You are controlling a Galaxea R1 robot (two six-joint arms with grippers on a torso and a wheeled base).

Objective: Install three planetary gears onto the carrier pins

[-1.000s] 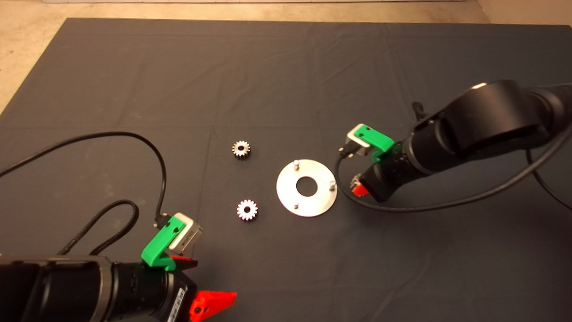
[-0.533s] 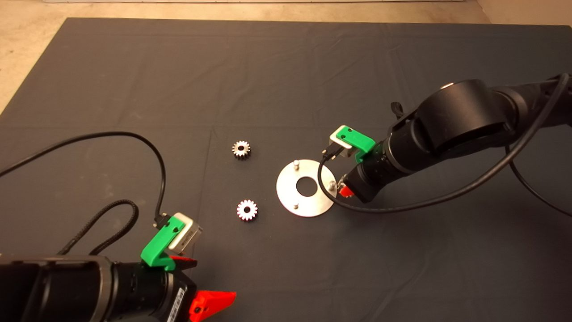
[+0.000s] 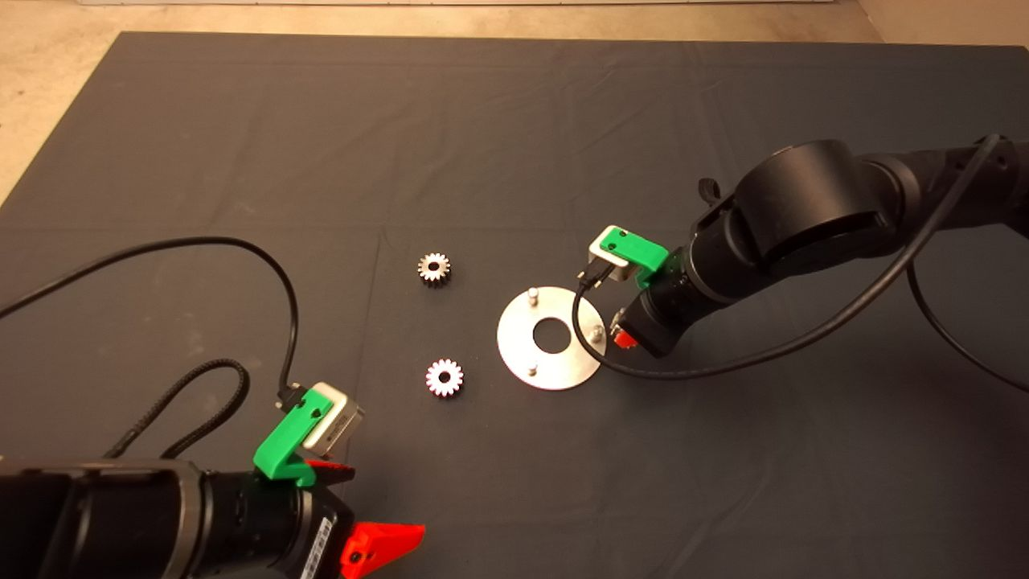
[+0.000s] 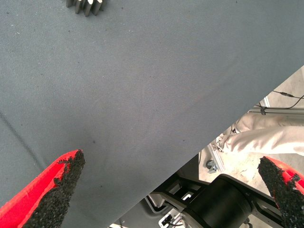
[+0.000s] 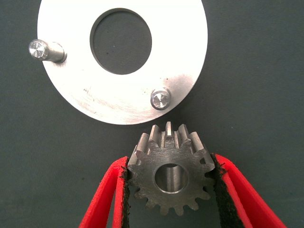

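A shiny carrier disc (image 3: 514, 342) lies mid-mat with three bare carrier pins (image 3: 532, 295) standing on it. Two planetary gears lie flat on the mat to its left, one farther back (image 3: 434, 268) and one nearer (image 3: 444, 377). My right gripper (image 3: 621, 338) hovers at the disc's right rim, shut on a third gear (image 5: 171, 178) held by its toothed edge. In the right wrist view that gear sits just outside the disc (image 5: 180, 47), close to one pin (image 5: 160, 99). My left gripper (image 3: 378, 503) waits open at the lower left.
Black cables (image 3: 723, 371) loop over the mat at the left (image 3: 265, 265) and beneath the right arm. The left wrist view shows a gear's edge (image 4: 85, 5), the mat's border, and a person's leg (image 4: 270, 137) beyond it. Bare floor (image 3: 48, 48) borders the mat's far left.
My right arm has carried the gear leftwards, from clear of the disc to its right rim beside a pin. The left arm and the two loose gears have not moved.
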